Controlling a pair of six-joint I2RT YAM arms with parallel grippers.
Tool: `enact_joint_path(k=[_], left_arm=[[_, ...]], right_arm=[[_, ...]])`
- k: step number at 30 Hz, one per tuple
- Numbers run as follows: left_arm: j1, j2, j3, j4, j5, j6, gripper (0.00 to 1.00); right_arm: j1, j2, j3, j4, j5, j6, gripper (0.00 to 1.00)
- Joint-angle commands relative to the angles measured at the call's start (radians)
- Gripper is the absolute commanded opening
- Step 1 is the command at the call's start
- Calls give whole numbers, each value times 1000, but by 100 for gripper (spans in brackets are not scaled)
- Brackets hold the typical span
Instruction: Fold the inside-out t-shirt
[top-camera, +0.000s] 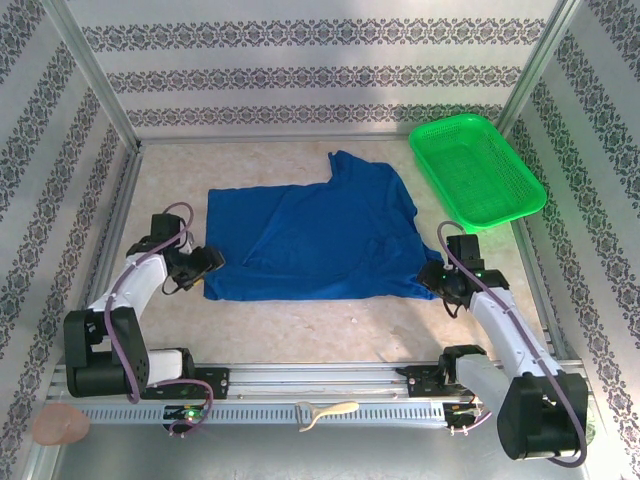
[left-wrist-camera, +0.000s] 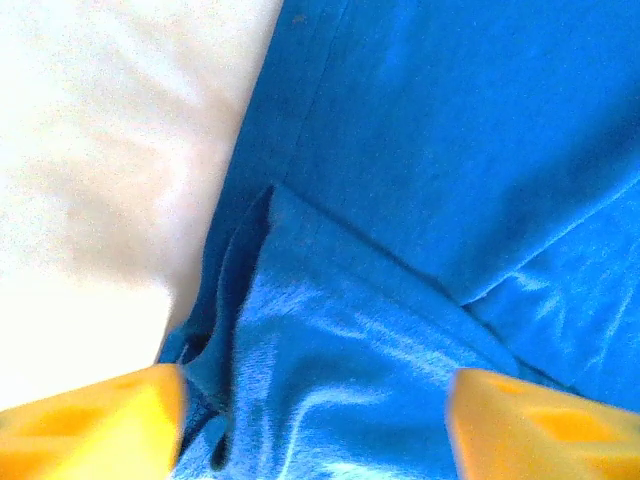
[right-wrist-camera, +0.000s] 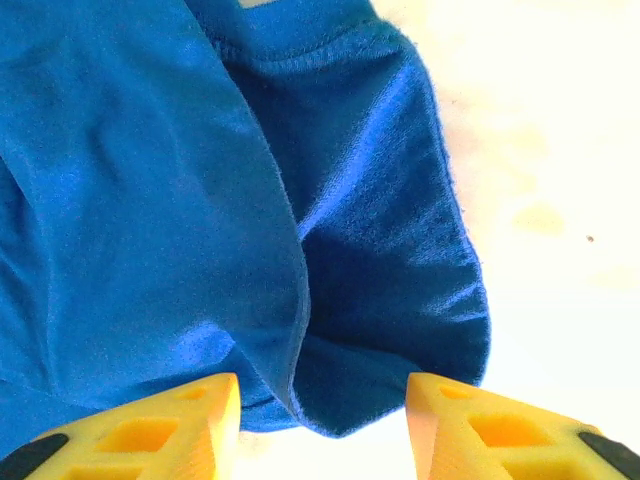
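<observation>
The royal-blue t-shirt (top-camera: 315, 240) lies mostly flat in the middle of the table, one part reaching toward the back near the basket. My left gripper (top-camera: 212, 259) is at the shirt's left near corner; in the left wrist view its yellow fingers (left-wrist-camera: 90, 425) stand wide apart over a fold of the shirt (left-wrist-camera: 420, 200). My right gripper (top-camera: 432, 277) is at the right near corner. Its yellow fingers (right-wrist-camera: 150, 435) are parted on either side of a bunched blue shirt corner (right-wrist-camera: 380, 300), not pinching it.
A green plastic mesh basket (top-camera: 476, 168) stands at the back right, just beyond the shirt. Patterned walls and metal posts enclose the table. A metal rail runs along the near edge, with a pale strip (top-camera: 325, 413) lying on it.
</observation>
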Motion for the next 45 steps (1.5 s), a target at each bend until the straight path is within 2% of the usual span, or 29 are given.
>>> enact_joint_path(k=[1,2,3,9,16,21,26,29,31,38,41,43,45], left_arm=[[10,-49,51,-81,-32,27,90],[10,-60,69,-91,-44,30,97],[10,-65,87,-98,-50,35,99],[10,29,188,-85,-28,66,100],[8,161,274,-90,-20,112,100],[8,176,290,-96,-25,123,100],[8,195,286,-85,-22,126,100],[8,217,286,-77,-16,125,100],[8,227,287,-72,-9,120,100],[8,230,294,-63,0,110,100],[8,229,295,-64,2,109,100],[8,229,292,-64,1,110,100],[9,229,292,-65,3,108,100]], right_arm=[[-12,12,72,-35,19,-31,48],[-11,41,114,-33,9,-59,48],[-5,81,156,-24,-7,-95,48],[137,399,432,-26,23,-215,48],[291,738,698,-41,71,-206,48],[333,891,804,-79,133,-191,47],[342,954,815,-76,161,-179,46],[343,980,820,-74,160,-177,41],[343,990,820,-73,155,-175,38],[344,1003,805,-64,130,-172,35],[345,999,793,-58,119,-170,23],[346,986,784,-48,114,-166,3],[344,965,773,-39,111,-163,0]])
